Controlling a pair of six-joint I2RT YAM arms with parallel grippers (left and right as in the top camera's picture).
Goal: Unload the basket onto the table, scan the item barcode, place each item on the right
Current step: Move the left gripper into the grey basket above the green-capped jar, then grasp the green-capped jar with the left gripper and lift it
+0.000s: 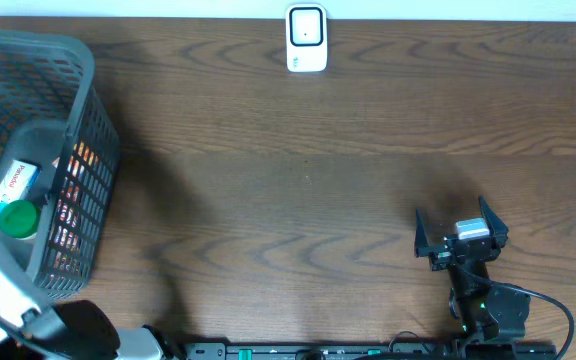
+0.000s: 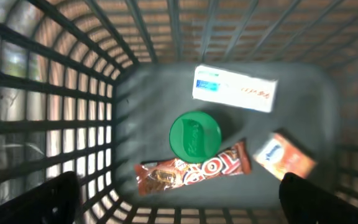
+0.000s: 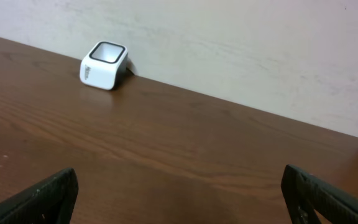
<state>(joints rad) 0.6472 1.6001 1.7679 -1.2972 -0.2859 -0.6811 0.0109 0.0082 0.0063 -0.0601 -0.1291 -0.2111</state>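
Overhead, the basket [image 1: 78, 60] sits at the left of the table [image 1: 298, 180] with the items inside. The scanner [image 1: 306, 38] stands at the far edge, well apart from it. Near the front, the right gripper [image 1: 456, 222] rests spread and empty.

From the left wrist, the left gripper [image 2: 179, 186] hangs spread above the basket floor, touching nothing. Below it lie a white box [image 2: 235, 88], green cap [image 2: 194, 135], bar [image 2: 191, 171] and orange pack [image 2: 284, 157]. Best to drop straight onto one item, probably the box, clear of the mesh.

From the right wrist, only scanner and bare table show between open jaws.
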